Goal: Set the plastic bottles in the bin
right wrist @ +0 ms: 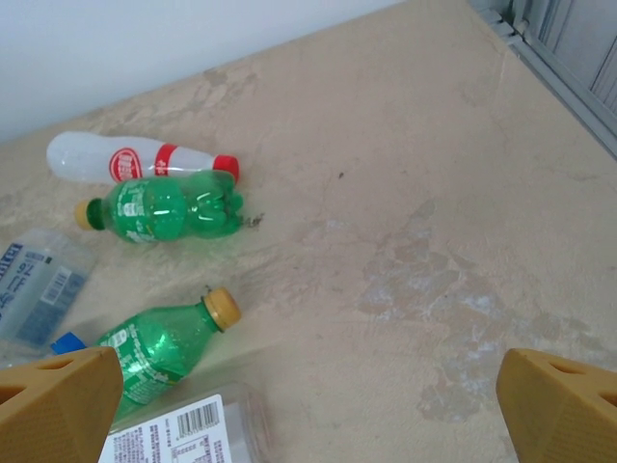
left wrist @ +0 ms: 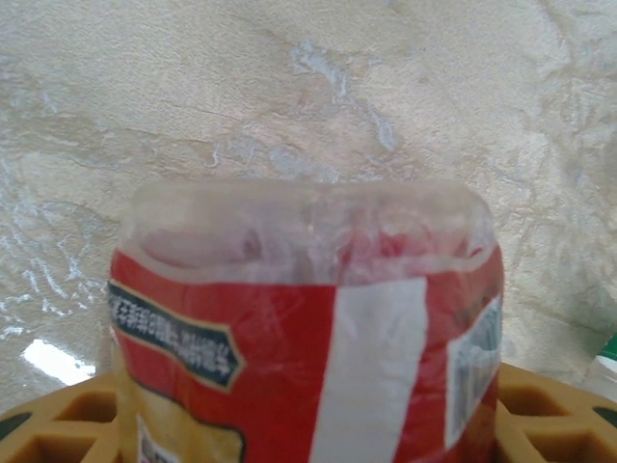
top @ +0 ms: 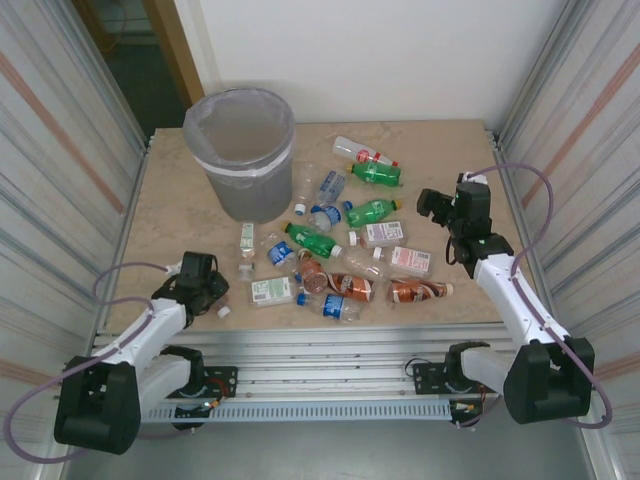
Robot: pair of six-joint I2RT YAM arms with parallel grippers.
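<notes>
A crushed clear bottle with a red and white label [left wrist: 308,357] stands between my left fingers, and my left gripper [left wrist: 308,424] is shut on it. That gripper [top: 205,290] is low over the near left of the table. The grey bin [top: 240,150] with its bag liner stands at the far left. Several plastic bottles [top: 330,255] lie scattered over the middle of the table. My right gripper [top: 438,205] hovers at the right, open and holding nothing [right wrist: 308,405]. Ahead of it lie two green bottles [right wrist: 169,207] [right wrist: 159,347] and a white bottle with a red cap [right wrist: 135,159].
Corrugated metal walls close in both sides of the table [top: 170,220]. The held bottle's white cap [top: 224,311] shows just right of my left gripper. Bare tabletop [right wrist: 434,193] stretches at the far right. A flat clear bottle with a barcode label [right wrist: 183,429] lies near my right fingers.
</notes>
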